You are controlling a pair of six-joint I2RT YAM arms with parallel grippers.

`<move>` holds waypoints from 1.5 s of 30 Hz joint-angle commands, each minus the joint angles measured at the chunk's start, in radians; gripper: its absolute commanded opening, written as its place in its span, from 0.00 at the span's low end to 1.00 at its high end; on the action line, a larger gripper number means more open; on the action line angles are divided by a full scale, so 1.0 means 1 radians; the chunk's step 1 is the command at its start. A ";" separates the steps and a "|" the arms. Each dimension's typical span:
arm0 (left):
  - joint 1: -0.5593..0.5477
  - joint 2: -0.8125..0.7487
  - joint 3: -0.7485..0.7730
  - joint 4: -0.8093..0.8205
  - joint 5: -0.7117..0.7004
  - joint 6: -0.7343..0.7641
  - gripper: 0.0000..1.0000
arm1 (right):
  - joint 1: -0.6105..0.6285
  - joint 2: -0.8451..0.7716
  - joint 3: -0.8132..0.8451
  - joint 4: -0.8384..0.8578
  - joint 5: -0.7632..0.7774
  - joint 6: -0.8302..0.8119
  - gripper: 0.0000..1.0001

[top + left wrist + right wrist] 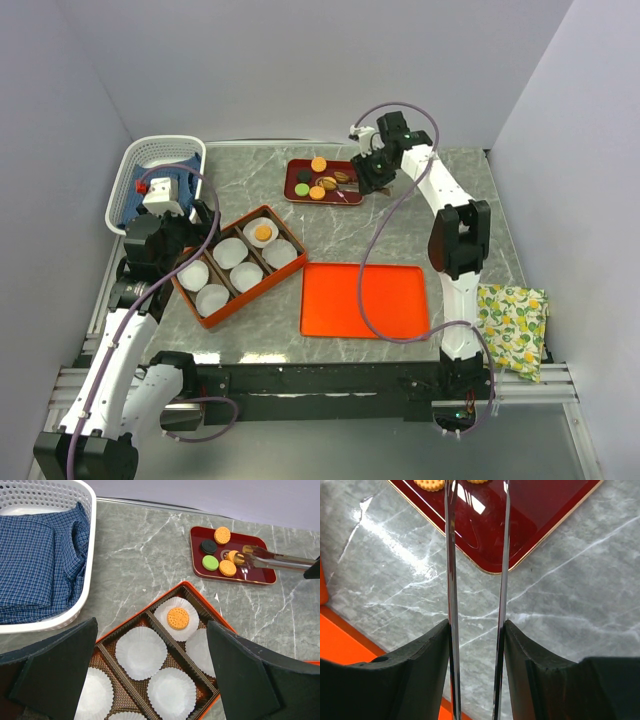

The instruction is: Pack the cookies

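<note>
At the red tray (pixel 256 576), tongs (pixel 272 557) clamped in the right pincer (pixel 476 630) touch an orange cookie (pixel 233 556). Left pincer (pixel 151 630) gapes wide, empty, above the box (pixel 142 611).

Grey marble table (pixel 250 170); plain, perhaps lilac, walls (pixel 300 60).

Right wrist view, cropped by the top edge: tongs (pixel 451 555) with tips out of sight, two orange cookies (pixel 431 484) reduced to slivers, most of the red tray (pixel 535 520) lost. Left wrist view, cut off by the bottom edge: both fingers (pixel 50 670) of the left end effector (pixel 151 626), masking the near corners of the box (pixel 140 612); basket (pixel 89 545) cropped at left and top. From above, too small to tell what sits between the tong tips.
</note>
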 commanded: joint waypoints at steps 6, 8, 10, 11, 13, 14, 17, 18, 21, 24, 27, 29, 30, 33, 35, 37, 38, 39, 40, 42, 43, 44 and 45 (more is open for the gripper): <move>0.002 0.003 0.011 0.027 0.002 0.013 0.96 | -0.004 0.028 0.049 -0.009 -0.012 -0.011 0.52; 0.002 0.004 0.011 0.027 0.002 0.013 0.96 | -0.002 0.032 0.057 -0.009 -0.009 -0.011 0.52; 0.002 0.006 0.009 0.027 0.002 0.013 0.97 | 0.001 0.046 0.074 -0.012 -0.003 -0.011 0.52; 0.002 0.006 0.011 0.027 0.002 0.013 0.96 | 0.005 0.051 0.081 -0.012 -0.002 -0.011 0.52; 0.002 0.006 0.009 0.027 -0.001 0.013 0.96 | 0.010 0.064 0.097 -0.015 0.008 -0.012 0.52; 0.002 0.006 0.009 0.026 -0.001 0.014 0.97 | 0.016 0.067 0.098 -0.015 0.012 -0.014 0.52; 0.002 0.007 0.009 0.026 0.000 0.014 0.96 | 0.024 0.072 0.103 -0.012 0.029 -0.020 0.52; 0.002 0.007 0.009 0.027 0.000 0.014 0.96 | 0.025 0.074 0.103 -0.012 0.034 -0.020 0.52; 0.002 0.007 0.009 0.027 0.002 0.013 0.97 | 0.025 0.068 0.094 -0.011 0.041 -0.020 0.51; 0.002 0.004 0.009 0.027 0.002 0.014 0.96 | 0.025 0.051 0.071 -0.002 0.043 -0.021 0.47; 0.002 0.003 0.009 0.027 0.002 0.013 0.96 | 0.025 0.029 0.052 0.006 0.035 -0.020 0.38; 0.002 0.004 0.011 0.026 0.002 0.013 0.96 | 0.025 0.014 0.043 0.017 0.034 -0.015 0.33; 0.002 0.000 0.011 0.026 0.003 0.013 0.96 | 0.025 -0.001 0.034 0.018 0.034 -0.014 0.32; 0.002 0.000 0.009 0.026 0.003 0.013 0.96 | 0.024 -0.032 0.020 0.032 0.032 -0.009 0.29; 0.002 -0.002 0.009 0.027 0.003 0.013 0.96 | 0.024 -0.049 0.011 0.038 0.031 -0.006 0.28; 0.002 -0.003 0.011 0.026 0.005 0.013 0.96 | 0.025 -0.077 -0.003 0.044 0.025 -0.003 0.27; 0.002 -0.005 0.011 0.026 0.003 0.013 0.96 | 0.024 -0.086 -0.009 0.046 0.023 -0.001 0.27; 0.002 -0.005 0.011 0.026 0.003 0.011 0.97 | 0.024 -0.104 -0.020 0.049 0.022 0.000 0.26; 0.002 -0.005 0.009 0.026 0.003 0.011 0.96 | 0.022 -0.113 -0.027 0.055 0.020 -0.001 0.25; 0.002 -0.006 0.011 0.026 0.005 0.011 0.96 | 0.025 -0.139 -0.053 0.058 0.017 -0.003 0.24; 0.002 -0.006 0.009 0.026 0.005 0.011 0.96 | 0.025 -0.150 -0.064 0.067 0.014 -0.001 0.24; 0.002 -0.008 0.009 0.026 0.005 0.011 0.96 | 0.025 -0.161 -0.078 0.072 0.011 -0.001 0.23; 0.002 -0.008 0.011 0.027 0.005 0.011 0.96 | 0.025 -0.182 -0.102 0.075 0.008 -0.003 0.23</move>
